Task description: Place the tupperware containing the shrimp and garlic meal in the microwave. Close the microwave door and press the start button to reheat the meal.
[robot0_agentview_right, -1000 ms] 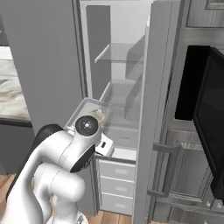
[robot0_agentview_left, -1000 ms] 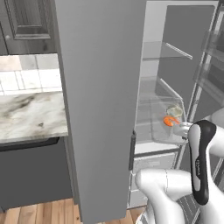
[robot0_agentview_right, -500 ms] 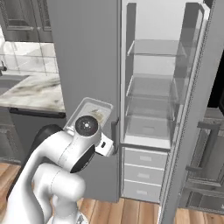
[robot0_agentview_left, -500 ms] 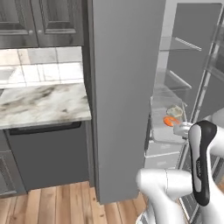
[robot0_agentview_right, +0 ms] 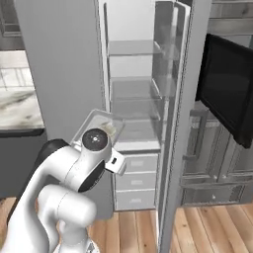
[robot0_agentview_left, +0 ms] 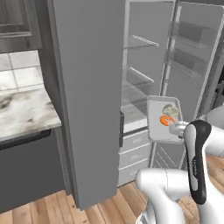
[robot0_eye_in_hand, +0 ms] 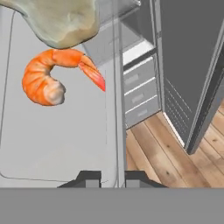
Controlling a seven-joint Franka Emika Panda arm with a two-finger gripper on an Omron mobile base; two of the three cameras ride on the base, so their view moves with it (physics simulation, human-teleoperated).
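Closest to me, the white arm's two-finger gripper [robot0_eye_in_hand: 108,178] has its dark tips pinched tight on the near wall of the shallow clear-grey plastic tupperware [robot0_eye_in_hand: 52,144], one tip on each side of the rim, so the container is carried in the air in front of the open fridge. Inside it lie the curled orange shrimp [robot0_eye_in_hand: 54,76] and, touching it just above in the hand view, the pale whitish garlic lump [robot0_eye_in_hand: 59,19]. From the left base camera the tupperware [robot0_agentview_left: 154,127] shows tilted toward the camera, with the shrimp [robot0_agentview_left: 166,120] and garlic [robot0_agentview_left: 169,110] toward its right side, held up beside the arm's dark-striped wrist. From the right base camera the container [robot0_agentview_right: 94,121] peeks out above the round grey cap of the arm's joint. Behind it stands the tall grey fridge [robot0_agentview_right: 131,99], its right door swung open, with glass shelves [robot0_agentview_right: 129,91] and three pale drawers [robot0_agentview_right: 133,180] at the bottom, above the wooden plank floor [robot0_eye_in_hand: 162,148]. Further right, the wide black dark-glass microwave door [robot0_agentview_right: 228,94] hangs open, well apart from the container. Off to the far left is a marble-patterned countertop [robot0_agentview_left: 22,113] with white wall tiles [robot0_agentview_left: 17,72] behind it.
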